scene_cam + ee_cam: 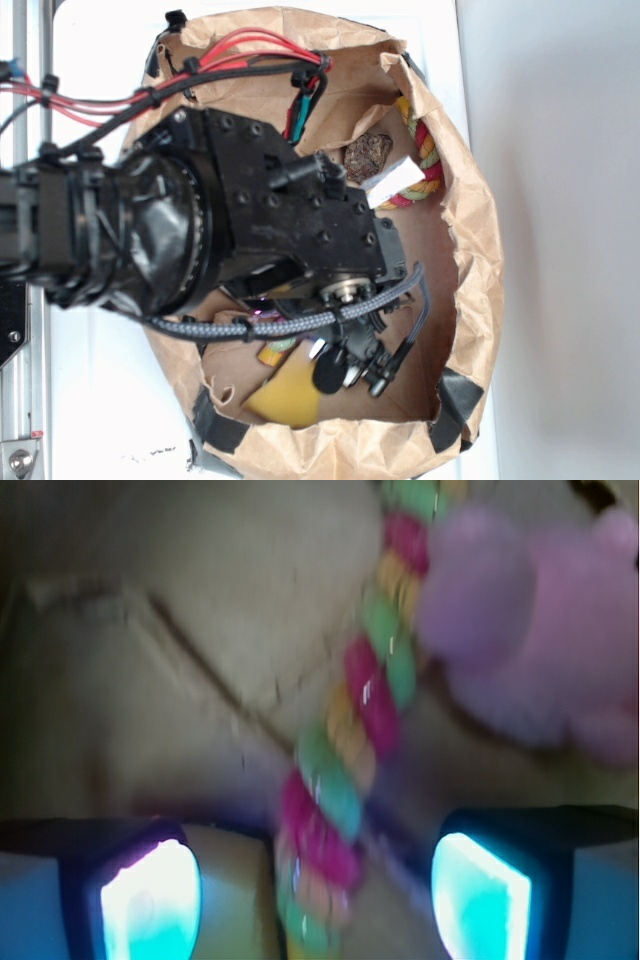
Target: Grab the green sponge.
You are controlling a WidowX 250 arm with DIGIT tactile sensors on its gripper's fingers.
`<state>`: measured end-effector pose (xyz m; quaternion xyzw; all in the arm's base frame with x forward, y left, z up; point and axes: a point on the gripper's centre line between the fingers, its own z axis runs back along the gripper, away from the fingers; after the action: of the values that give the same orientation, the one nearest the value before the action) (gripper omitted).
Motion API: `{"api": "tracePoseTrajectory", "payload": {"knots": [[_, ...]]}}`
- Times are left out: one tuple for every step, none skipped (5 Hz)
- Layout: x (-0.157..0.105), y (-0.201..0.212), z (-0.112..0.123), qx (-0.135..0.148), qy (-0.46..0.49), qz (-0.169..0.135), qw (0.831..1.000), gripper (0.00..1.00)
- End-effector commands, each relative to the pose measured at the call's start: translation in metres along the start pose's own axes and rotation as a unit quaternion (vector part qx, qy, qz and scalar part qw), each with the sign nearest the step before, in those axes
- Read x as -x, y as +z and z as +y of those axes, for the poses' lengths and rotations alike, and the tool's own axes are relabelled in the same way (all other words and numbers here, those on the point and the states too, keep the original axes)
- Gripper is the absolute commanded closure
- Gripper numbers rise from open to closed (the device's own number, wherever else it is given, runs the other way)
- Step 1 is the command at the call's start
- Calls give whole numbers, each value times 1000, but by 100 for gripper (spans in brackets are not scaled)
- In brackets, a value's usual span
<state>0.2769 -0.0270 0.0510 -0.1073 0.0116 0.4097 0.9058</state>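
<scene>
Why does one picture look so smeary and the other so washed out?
Wrist view: blurred throughout, so the rope and pink plush look soft, and the finger pads glare cyan. Exterior view: sharp, but its pale background is overexposed around the paper bag.

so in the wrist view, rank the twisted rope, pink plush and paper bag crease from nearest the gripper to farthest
1. Twisted rope: runs down between the gripper fingers, central.
2. Pink plush: upper right, beside the rope.
3. Paper bag crease: upper left. Its distance against the plush is close to call.
</scene>
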Motion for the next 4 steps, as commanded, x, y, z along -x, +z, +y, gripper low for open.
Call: {"api": "tracePoseTrajectory", "payload": {"knots": [[1, 56, -5, 53, -30, -37, 997, 0], [3, 65, -12, 68, -24, -28, 997, 0], [-1, 69, -20, 73, -1, -11, 997, 0], [0, 62, -27, 64, 5, -7, 998, 0]]}}
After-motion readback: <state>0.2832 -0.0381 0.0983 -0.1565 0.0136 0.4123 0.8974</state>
